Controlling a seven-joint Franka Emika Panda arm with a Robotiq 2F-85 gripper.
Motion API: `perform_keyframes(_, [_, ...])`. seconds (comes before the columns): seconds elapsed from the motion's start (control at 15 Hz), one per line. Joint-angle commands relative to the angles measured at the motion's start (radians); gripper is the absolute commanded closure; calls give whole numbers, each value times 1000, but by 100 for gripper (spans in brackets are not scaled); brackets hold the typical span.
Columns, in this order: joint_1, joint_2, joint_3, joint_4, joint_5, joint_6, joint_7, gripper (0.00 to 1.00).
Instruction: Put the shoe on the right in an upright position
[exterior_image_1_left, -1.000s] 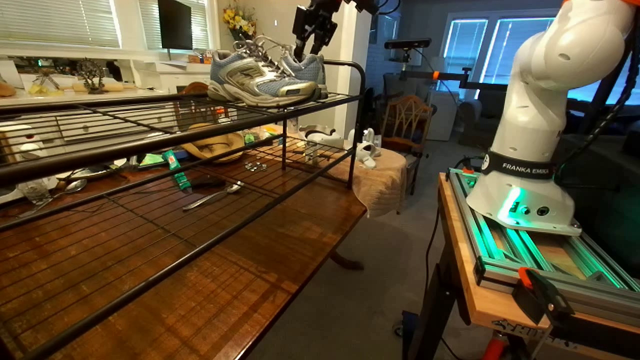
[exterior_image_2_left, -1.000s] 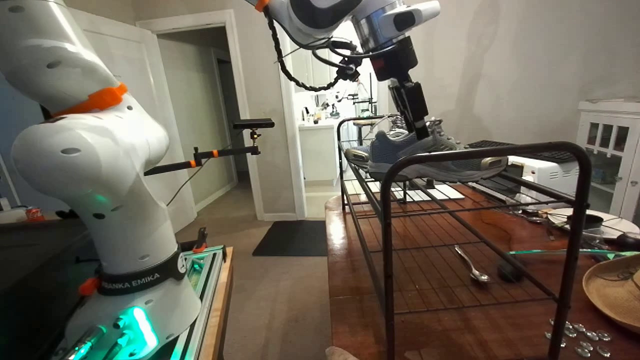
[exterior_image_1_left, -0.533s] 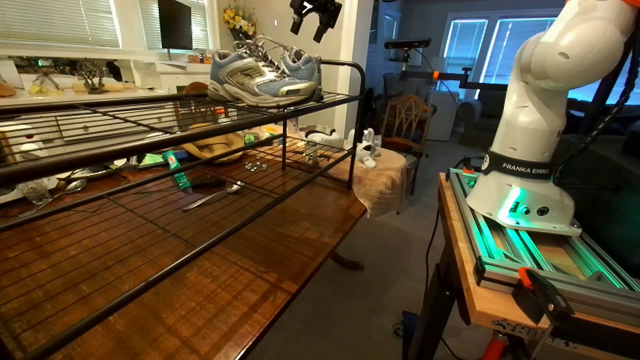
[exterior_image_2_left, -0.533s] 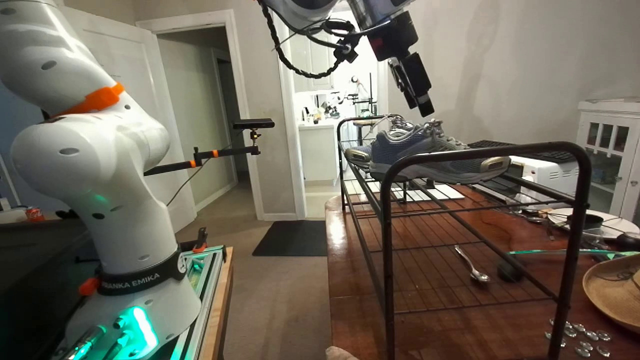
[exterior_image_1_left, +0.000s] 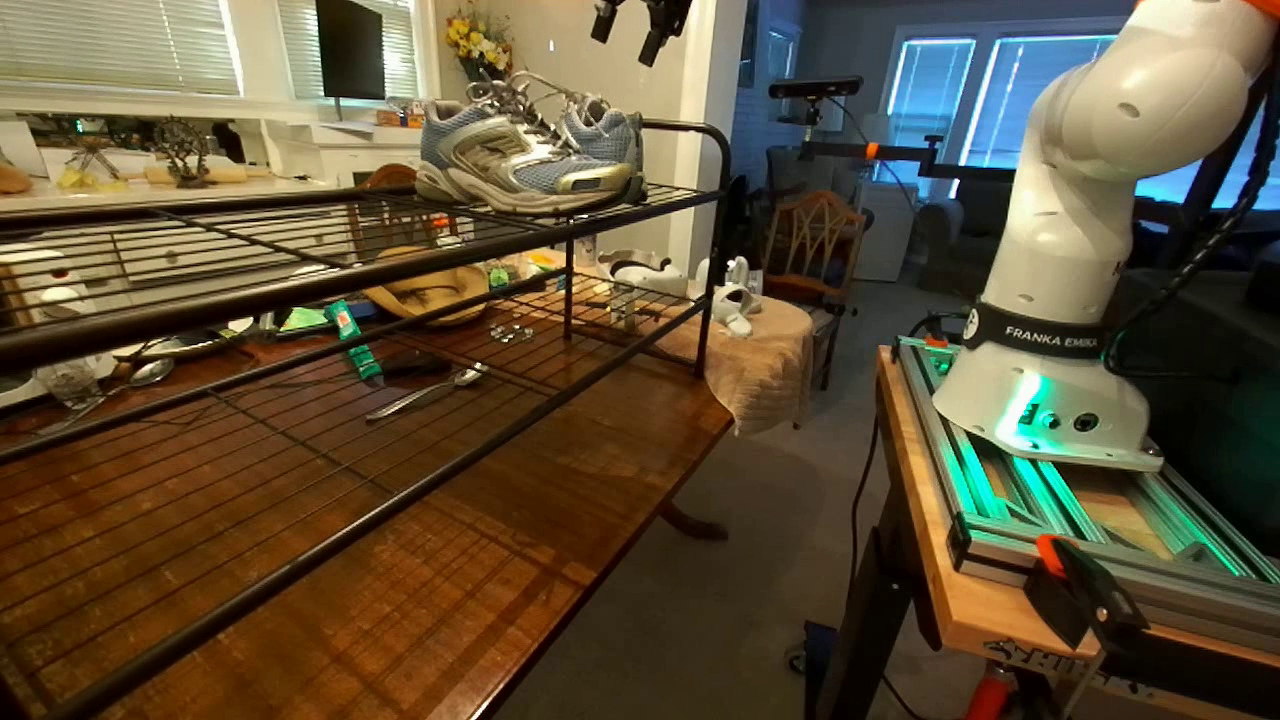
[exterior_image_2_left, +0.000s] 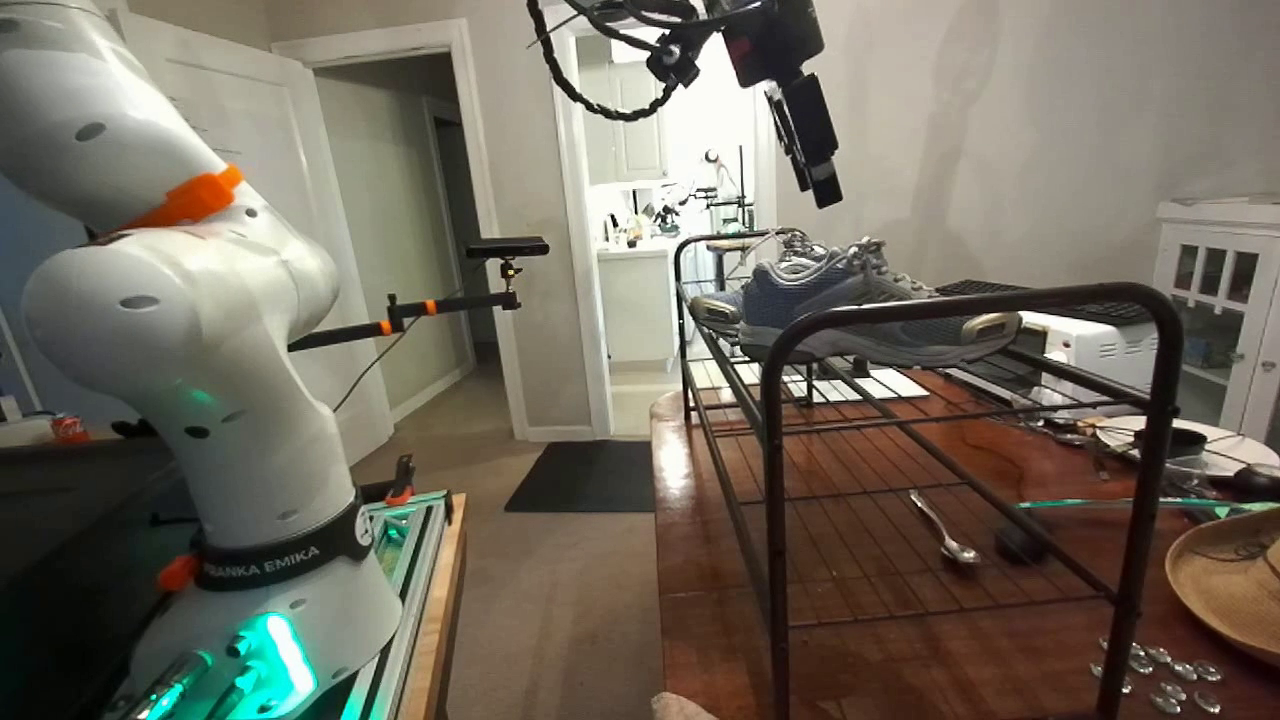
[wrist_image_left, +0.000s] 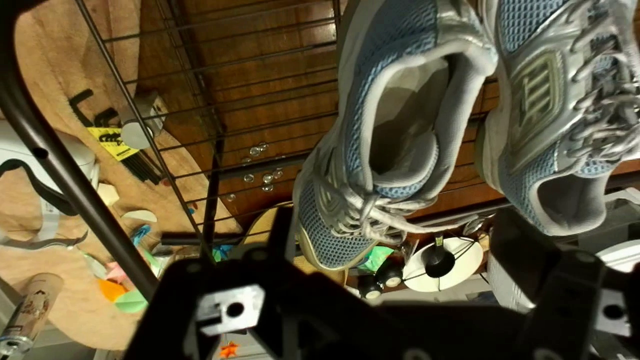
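In an exterior view, the shoe (exterior_image_2_left: 850, 285) sits sole-down on the near end of the rack (exterior_image_2_left: 1161, 400), in front of its twin (exterior_image_2_left: 714, 311). Your gripper (exterior_image_1_left: 626, 46) hangs above it, spread and holding nothing. Righting it looks done, so lift straight away, clear of the laces (wrist_image_left: 369, 207), before any sideways swing.

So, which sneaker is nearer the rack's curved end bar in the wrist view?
The sneaker in mid-picture, toe toward the bottom. Its twin, at the right edge, sits farther from the end bar, heel toward the bottom.
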Motion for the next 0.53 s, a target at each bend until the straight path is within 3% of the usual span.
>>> perform_keyframes(0.0, [20, -39, -20, 15, 56, -90, -38, 0])
perform_keyframes(0.07, [1, -15, -2, 11, 23, -41, -14, 0])
perform_keyframes(0.47, [4, -30, -5, 16, 32, -63, -21, 0])
